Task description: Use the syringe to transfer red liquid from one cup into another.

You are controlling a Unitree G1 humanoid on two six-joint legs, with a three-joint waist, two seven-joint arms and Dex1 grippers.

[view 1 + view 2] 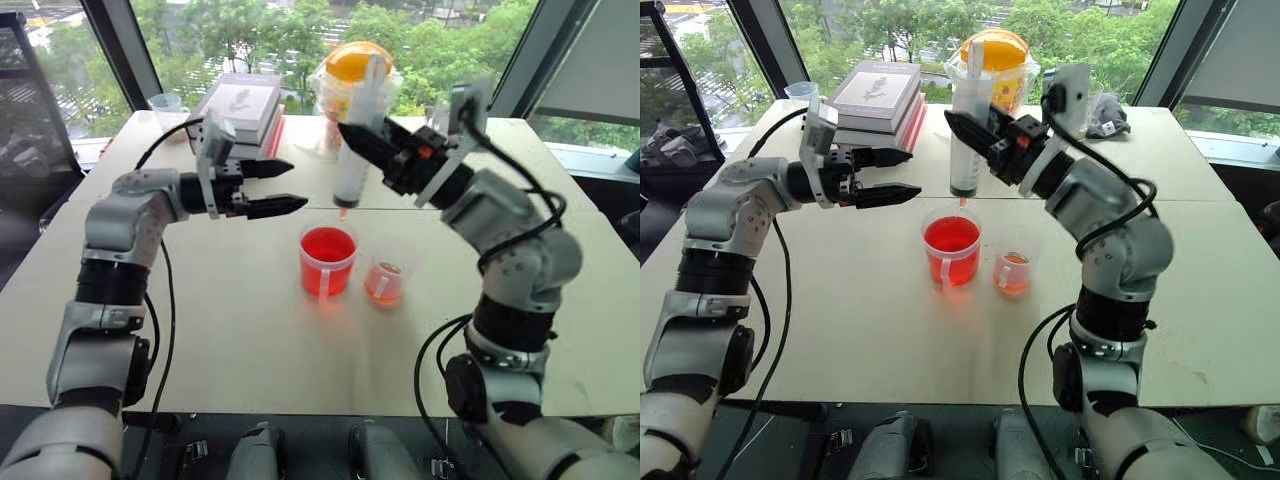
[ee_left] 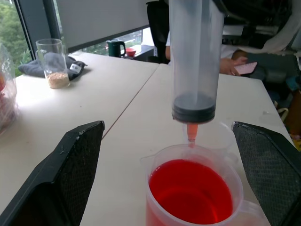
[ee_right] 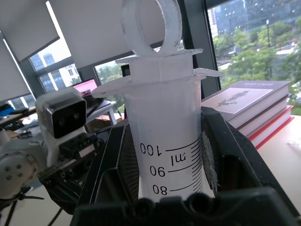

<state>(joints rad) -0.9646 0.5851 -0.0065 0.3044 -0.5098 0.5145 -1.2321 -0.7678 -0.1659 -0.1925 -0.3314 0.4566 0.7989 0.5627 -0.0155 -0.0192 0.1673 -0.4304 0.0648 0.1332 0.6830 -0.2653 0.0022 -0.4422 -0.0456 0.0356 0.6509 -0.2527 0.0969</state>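
Early stage, prob pre-draw: right gripper clamped on syringe, upright, plunger down, tip just above tall cup of red liquid; left gripper wide, empty, beside; small cup w/ shallow pink, transfer left

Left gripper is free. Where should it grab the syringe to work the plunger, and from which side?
Take the plunger's ring above the flange, coming level from the robot's left. The right gripper already clamps the upright syringe barrel, so that top ring is the exposed part; the left gripper stands open.
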